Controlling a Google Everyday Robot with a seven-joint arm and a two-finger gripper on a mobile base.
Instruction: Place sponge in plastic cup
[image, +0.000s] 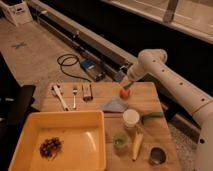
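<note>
Wooden surface (150, 97) carries the things. Far left of the fingers lie a white utensil (59, 95), a fork (75, 94) and a small dark box (87, 92). Lower left of them sits a yellow tray (20, 145) with a dark clump (50, 147) inside. A blue-grey cloth (115, 105) lies flat just below the fingers. The gripper (123, 80) hangs at the far edge, its fingers pinching the blue sponge (120, 76), which is held clear of the surface. Directly under them rests a red ball (124, 93). Well below the fingers stands the green cup (120, 140), well apart from the sponge, with a white-topped container (131, 118) just behind it and a metal cup (157, 156) further right
</note>
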